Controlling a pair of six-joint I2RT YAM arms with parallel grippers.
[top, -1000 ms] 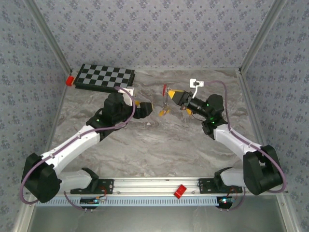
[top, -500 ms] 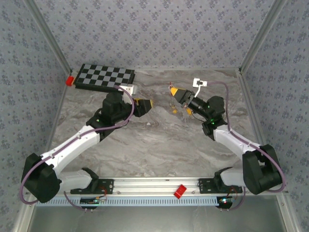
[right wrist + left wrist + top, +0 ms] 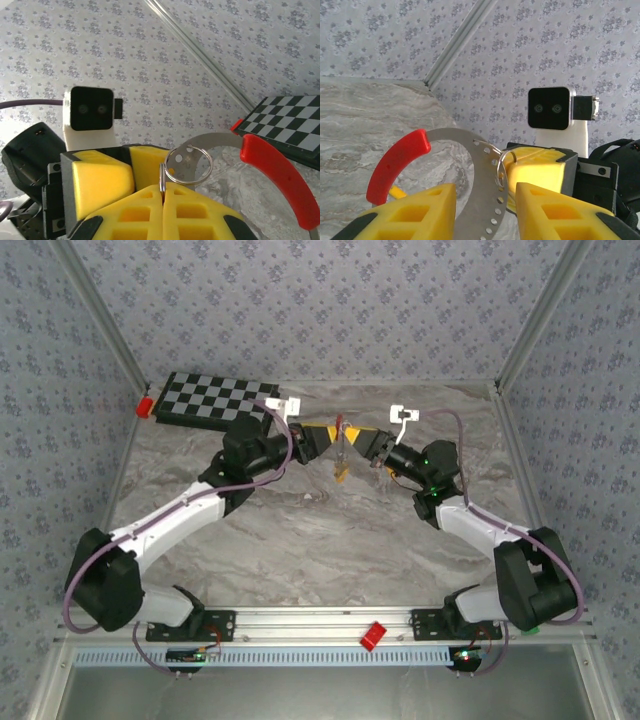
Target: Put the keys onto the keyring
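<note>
The left gripper (image 3: 322, 434) has swung right, its jaws now parted astride the keyring (image 3: 487, 170) — up at twelve o'clock over the table (image 3: 300, 540), a key (image 3: 341, 476) dangling at its six. The right gripper (image 3: 162, 186) pinches a thin metal piece beside the keyring's small split ring (image 3: 189, 163).

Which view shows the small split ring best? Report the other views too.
Right wrist view: the small split ring faces the camera as a full circle, a thin metal piece at its left side pinched in the right gripper. The left wrist view shows it smaller, against the perforated band of the keyring. From the top it is too small to tell.
</note>
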